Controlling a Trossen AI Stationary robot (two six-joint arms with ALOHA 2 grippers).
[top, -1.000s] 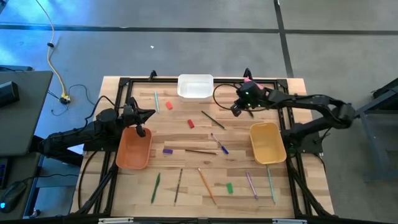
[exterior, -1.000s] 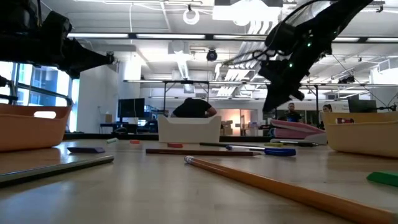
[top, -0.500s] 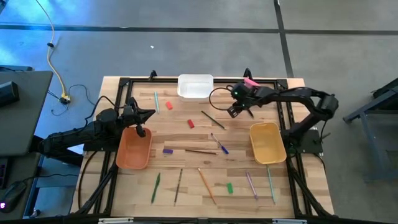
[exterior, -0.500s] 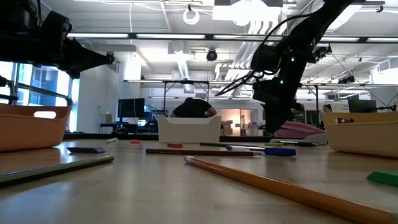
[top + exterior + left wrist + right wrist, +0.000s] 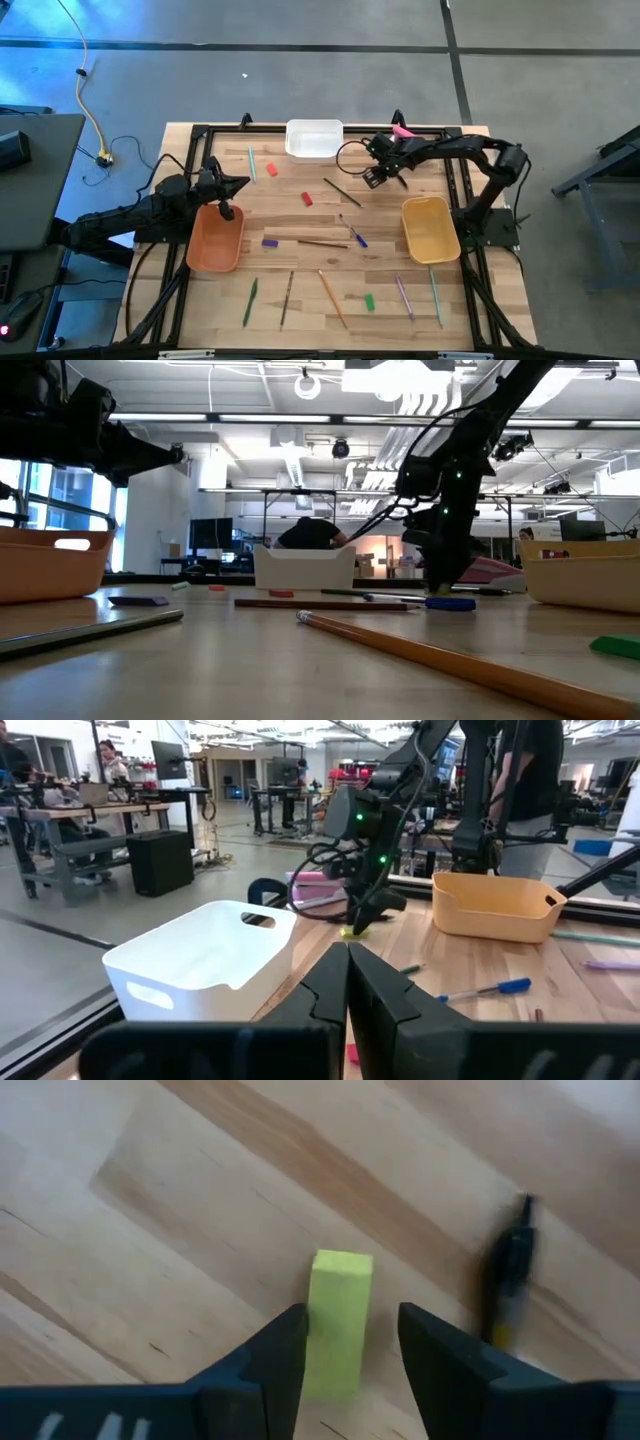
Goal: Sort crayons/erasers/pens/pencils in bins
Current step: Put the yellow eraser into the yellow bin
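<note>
The right gripper (image 5: pixel 345 1350) is down at the far side of the table (image 5: pixel 300 305), near the white bin (image 5: pixel 314 139), its fingers (image 5: pixel 275 1355) spread apart with a small yellow-green crayon (image 5: pixel 338 1323) lying flat on the wood between them, not yet pinched. A black pen (image 5: pixel 510 1270) lies just beside that crayon. The left gripper (image 5: pixel 348 990) hovers over the far end of the orange-brown bin (image 5: pixel 214 240), fingers pressed together and holding nothing. The mustard yellow bin (image 5: pixel 430 230) sits on the right side of the table. Pencils, pens and a few crayons lie scattered across the middle and front of the boards, including a red crayon (image 5: pixel 307 199) and a green one (image 5: pixel 369 301).
</note>
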